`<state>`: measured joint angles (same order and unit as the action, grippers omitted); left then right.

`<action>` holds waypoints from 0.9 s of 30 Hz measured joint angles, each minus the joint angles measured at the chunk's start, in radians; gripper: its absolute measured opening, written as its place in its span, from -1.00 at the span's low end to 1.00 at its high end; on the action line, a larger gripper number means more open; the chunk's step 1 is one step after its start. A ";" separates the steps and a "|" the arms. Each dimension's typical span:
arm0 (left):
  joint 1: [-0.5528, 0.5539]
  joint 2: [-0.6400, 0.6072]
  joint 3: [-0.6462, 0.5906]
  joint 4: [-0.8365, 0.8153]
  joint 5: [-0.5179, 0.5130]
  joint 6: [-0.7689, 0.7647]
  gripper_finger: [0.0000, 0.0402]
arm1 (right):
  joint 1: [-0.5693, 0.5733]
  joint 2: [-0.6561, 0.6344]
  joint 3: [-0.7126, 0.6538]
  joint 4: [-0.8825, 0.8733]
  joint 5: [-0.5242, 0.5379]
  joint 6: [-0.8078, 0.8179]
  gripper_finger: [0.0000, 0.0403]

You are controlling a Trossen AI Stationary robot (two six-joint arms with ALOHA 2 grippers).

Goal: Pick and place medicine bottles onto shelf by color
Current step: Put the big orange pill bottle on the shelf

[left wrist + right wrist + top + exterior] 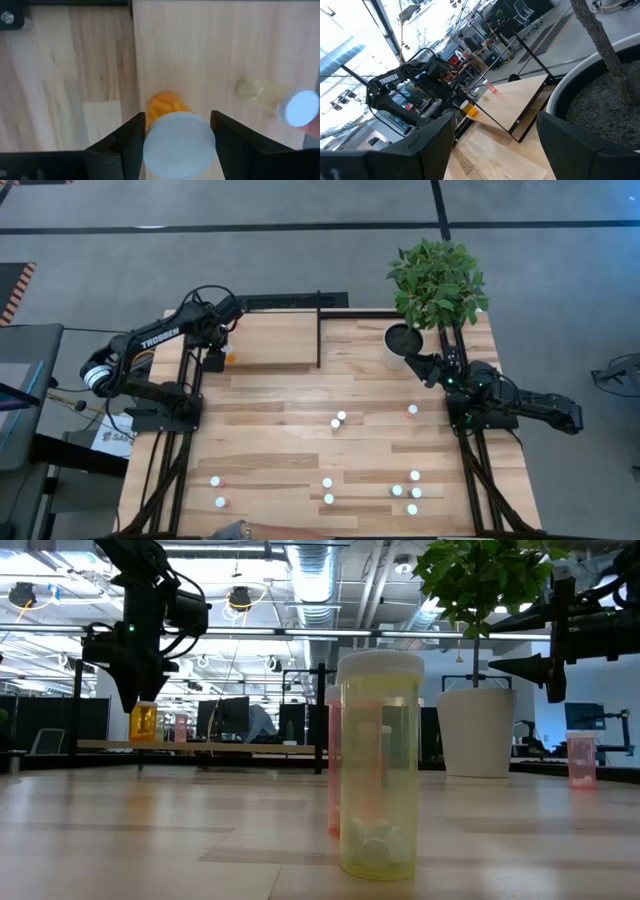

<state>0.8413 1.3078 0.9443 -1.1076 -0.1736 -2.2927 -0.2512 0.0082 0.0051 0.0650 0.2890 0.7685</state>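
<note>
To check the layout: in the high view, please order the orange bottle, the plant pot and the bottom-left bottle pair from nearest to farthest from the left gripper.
1. Orange bottle, held in the left gripper.
2. Bottle pair, near table edge.
3. Plant pot, far side of the shelf.

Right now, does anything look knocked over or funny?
No. On the light-wood shelf board, a yellowish see-through bottle with a white cap stands upright, while the left hand holds an orange white-capped bottle upright.
</note>
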 joint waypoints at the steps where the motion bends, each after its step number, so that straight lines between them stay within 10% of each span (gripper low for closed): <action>1: 0.000 0.000 0.000 0.000 -0.011 -0.001 -0.10 | 0.000 0.000 0.000 0.000 0.000 0.000 0.50; 27: 0.000 0.002 -0.002 -0.011 -0.104 0.031 0.17 | 0.000 0.000 0.000 0.000 0.000 0.000 0.50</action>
<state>0.8417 1.3098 0.9421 -1.1187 -0.2775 -2.2613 -0.2512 0.0079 0.0048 0.0650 0.2890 0.7685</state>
